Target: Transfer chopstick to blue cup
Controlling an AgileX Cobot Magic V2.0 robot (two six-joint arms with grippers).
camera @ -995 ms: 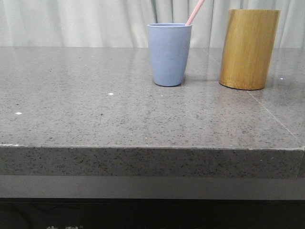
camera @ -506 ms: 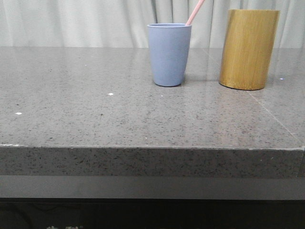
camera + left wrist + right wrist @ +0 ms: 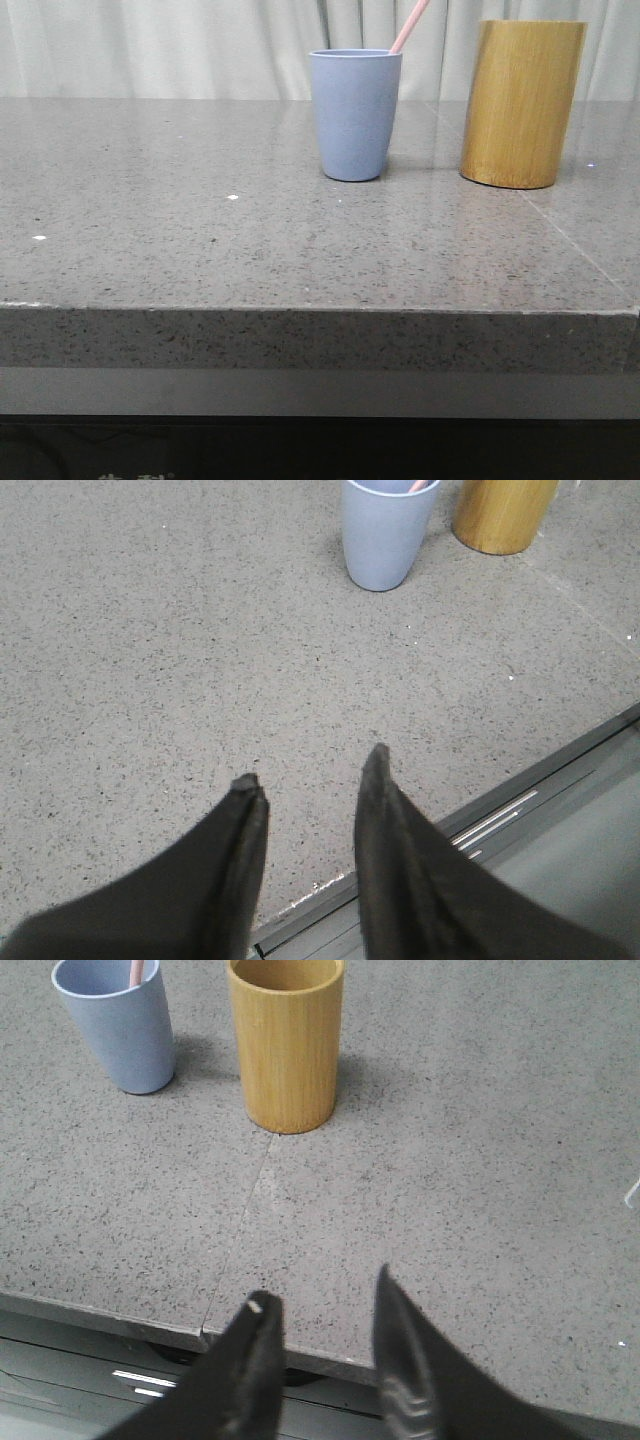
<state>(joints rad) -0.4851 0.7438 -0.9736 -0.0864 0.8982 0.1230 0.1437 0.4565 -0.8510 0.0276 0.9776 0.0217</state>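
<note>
The blue cup stands upright at the back middle of the grey stone table. A pale pink chopstick leans out of its rim toward the right; only its upper end shows. The cup also shows in the left wrist view and the right wrist view, with the pink stick inside. My left gripper is open and empty over the table's front edge, far from the cup. My right gripper is open and empty over the front edge, in front of the bamboo holder.
A taller yellow-brown bamboo holder stands to the right of the cup, seen also in the right wrist view, its inside looking empty. A thin seam runs through the tabletop on the right. The table's front edge is near.
</note>
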